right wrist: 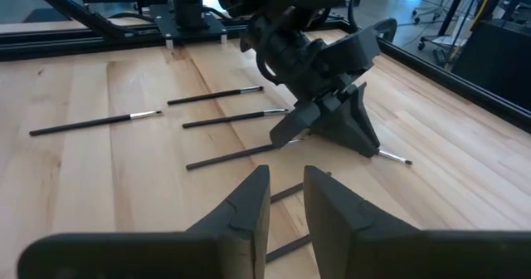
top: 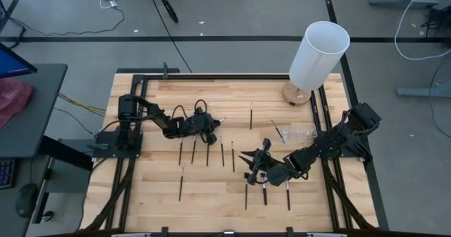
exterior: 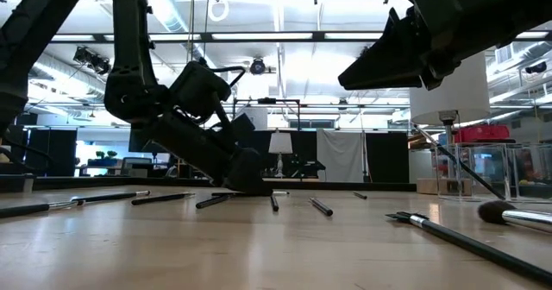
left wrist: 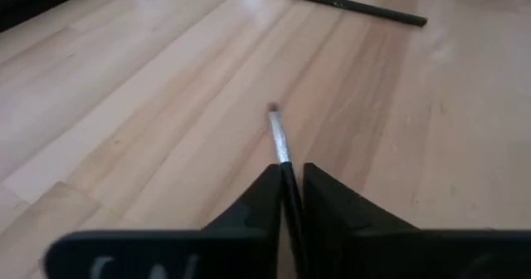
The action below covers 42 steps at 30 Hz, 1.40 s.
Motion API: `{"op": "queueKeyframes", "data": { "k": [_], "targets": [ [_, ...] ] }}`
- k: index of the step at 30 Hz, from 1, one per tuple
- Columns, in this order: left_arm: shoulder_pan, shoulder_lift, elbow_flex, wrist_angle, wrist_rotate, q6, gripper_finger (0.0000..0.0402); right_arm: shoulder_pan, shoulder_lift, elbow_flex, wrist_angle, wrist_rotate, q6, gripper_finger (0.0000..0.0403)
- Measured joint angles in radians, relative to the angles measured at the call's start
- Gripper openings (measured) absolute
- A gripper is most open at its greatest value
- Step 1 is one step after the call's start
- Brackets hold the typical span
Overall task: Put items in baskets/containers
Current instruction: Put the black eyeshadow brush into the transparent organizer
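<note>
Left gripper (left wrist: 289, 198) down at the table (top: 141, 195) near its left rear, fingers closing on a thin brush (left wrist: 280, 142), silver ferrule and tip poking out ahead. Probably light, stiff, prone to roll; best pinched mid-handle. Right gripper (right wrist: 286, 198) hovering near table centre, narrow gap between fingers, nothing held. Other brushes (top: 181, 183) scattered mid-table. Clear holder (top: 301, 132) towards right rear, beside white cylinder (top: 318, 56). Pale wood planks; open lab behind.
</note>
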Motion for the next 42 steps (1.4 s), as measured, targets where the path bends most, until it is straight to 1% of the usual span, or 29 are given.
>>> {"op": "queueKeyframes", "data": {
  "k": [2,4,6,10,15,26,30,34,40,42],
  "targets": [
    [0.009,-0.002,-0.001,-0.009,0.01,0.001,0.0024,0.0,0.0,0.0,0.0,0.0,0.0,0.0077],
    [0.017,-0.004,-0.001,-0.014,0.024,0.014,0.0013,0.001,0.0,0.0,0.0,0.0,0.0,0.0077],
    [0.024,-0.004,-0.002,-0.014,0.06,0.031,0.0013,0.001,0.0,0.0,0.0,0.0,0.0,0.0077],
    [0.024,-0.005,-0.002,-0.013,0.068,0.036,0.0013,0.009,0.0,0.0,0.0,0.0,0.0,0.0077],
    [0.022,-0.02,-0.005,-0.012,0.107,0.019,0.0013,0.018,0.0,0.0,0.0,0.0,0.001,0.0077],
    [-0.012,-0.13,-0.015,-0.077,0.122,-0.004,0.0012,0.005,0.0,0.0,-0.005,-0.001,0.045,0.0077],
    [-0.031,-0.166,-0.014,-0.067,0.127,-0.009,0.0012,-0.022,0.003,0.0,-0.019,-0.045,0.088,0.0079],
    [-0.052,-0.184,-0.013,-0.054,0.121,-0.011,0.0012,-0.065,0.004,-0.021,-0.018,-0.135,0.153,0.0092],
    [-0.093,-0.185,-0.012,0.056,0.119,-0.012,0.0014,-0.102,0.004,-0.075,-0.011,-0.151,0.263,0.0128],
    [-0.11,-0.185,-0.012,0.112,0.143,-0.012,0.0012,-0.107,0.005,-0.095,0.014,-0.15,0.291,0.014]
  ]
}}
